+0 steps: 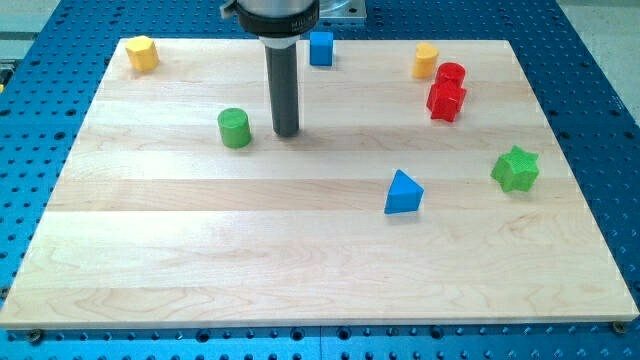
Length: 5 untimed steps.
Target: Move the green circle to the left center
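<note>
2 green (pixel 235 128), 2 blue (pixel 320 47), 2 yellow (pixel 142 53), 2 red (pixel 446 101).

We see a green circle (pixel 235 128), blue triangle (pixel 403 192), green star (pixel 515 169), two red blocks (pixel 447 93), and pale wood-grained worktop (pixel 300 250).

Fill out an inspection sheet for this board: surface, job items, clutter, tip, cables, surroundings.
Surface: pale wooden board, flat.
Job's things: green circle, upright, in the upper left part, not yet at left centre.
Clutter: yellow block top left; blue cube top centre; yellow heart and two touching red blocks top right; green star right; blue triangle centre-right.
Grippers: none; my tip is just right of the green circle, apart.
Cables: nothing seen.
Surroundings: blue perforated table.
</note>
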Each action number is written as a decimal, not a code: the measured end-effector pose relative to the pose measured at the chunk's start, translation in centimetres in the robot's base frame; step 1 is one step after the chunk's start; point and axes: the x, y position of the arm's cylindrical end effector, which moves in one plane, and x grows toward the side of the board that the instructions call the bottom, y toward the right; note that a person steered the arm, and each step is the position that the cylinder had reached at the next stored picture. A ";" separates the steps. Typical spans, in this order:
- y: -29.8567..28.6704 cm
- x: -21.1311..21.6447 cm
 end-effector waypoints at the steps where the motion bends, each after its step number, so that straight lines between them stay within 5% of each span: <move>1: -6.8 1.3; 4: -15.4 4.6; 5: -12.2 3.0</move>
